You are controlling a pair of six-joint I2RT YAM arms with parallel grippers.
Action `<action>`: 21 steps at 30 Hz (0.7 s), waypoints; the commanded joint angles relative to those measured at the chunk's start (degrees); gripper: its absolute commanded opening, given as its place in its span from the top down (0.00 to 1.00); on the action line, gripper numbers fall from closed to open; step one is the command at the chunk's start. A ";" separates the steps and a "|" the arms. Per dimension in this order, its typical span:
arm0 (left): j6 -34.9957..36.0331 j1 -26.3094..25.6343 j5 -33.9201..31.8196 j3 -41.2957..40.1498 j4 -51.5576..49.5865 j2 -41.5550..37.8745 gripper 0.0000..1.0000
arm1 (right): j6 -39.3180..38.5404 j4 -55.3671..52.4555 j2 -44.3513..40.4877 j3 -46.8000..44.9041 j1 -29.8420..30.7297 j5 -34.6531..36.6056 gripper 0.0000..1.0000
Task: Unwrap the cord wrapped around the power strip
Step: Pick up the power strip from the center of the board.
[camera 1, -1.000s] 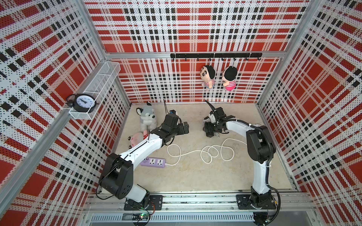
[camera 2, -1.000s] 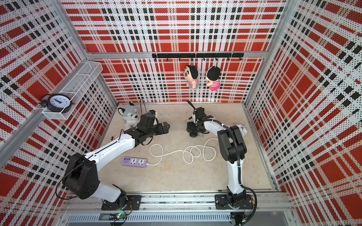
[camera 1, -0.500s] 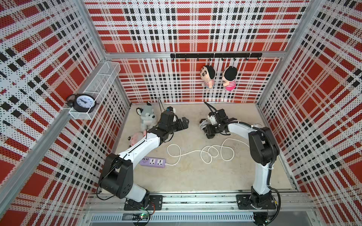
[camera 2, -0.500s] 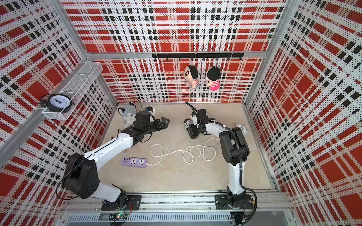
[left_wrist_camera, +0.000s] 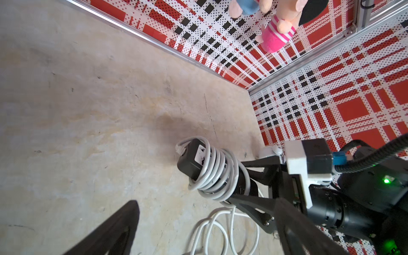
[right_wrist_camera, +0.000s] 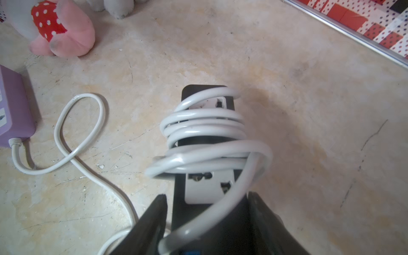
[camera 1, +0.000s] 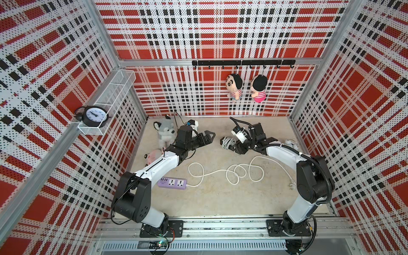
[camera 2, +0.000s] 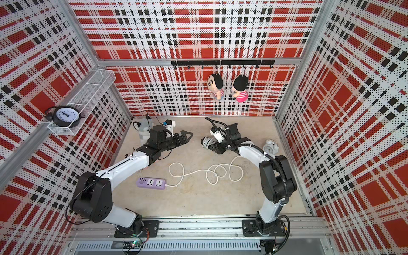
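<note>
I see the right fingers [right_wrist_camera: 152, 223] closed on one end of the black power strip [right_wrist_camera: 207, 189], one against each long side; the strip's other end sticks out past the fingertips, socket face towards the wrist camera. The white cord [right_wrist_camera: 205, 123] is wound around the strip in several tight turns, and one strand drops back between the fingers; nothing is unwound yet. In both top views the wrapped strip [camera 1: 225, 142] sits at the back of the tabletop [camera 1: 220, 198], near the middle. From the left wrist view it appears lifted clear of the surface, its shadow lying apart from it.

My left fingers [camera 1: 209, 134] are spread as wide as they go and hold nothing; they point at the wrapped strip from just across a small gap, not touching it.

A purple power strip [camera 1: 172, 183] lies flat nearer the front; its own loose cord [camera 1: 223, 174] trails in open loops across the tabletop towards the right arm. A husky plush [camera 1: 165, 134] and a pink plush [camera 1: 153, 154] sit by the left arm.
</note>
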 commanded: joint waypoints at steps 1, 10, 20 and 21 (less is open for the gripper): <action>-0.61 -0.01 3.08 -0.84 2.17 3.05 0.02 | -3.38 3.46 0.04 -0.19 0.22 -3.07 0.91; -7.05 0.69 9.98 -2.83 11.08 8.25 0.02 | -7.47 11.21 -2.85 -4.55 0.19 -8.40 0.98; -11.20 -0.15 12.08 -2.79 15.05 12.82 0.02 | -5.66 16.72 -5.76 -6.59 0.20 -13.37 0.98; -11.58 -0.17 12.02 -2.74 15.47 13.17 0.02 | -4.96 17.58 -6.17 -6.82 0.21 -13.75 0.98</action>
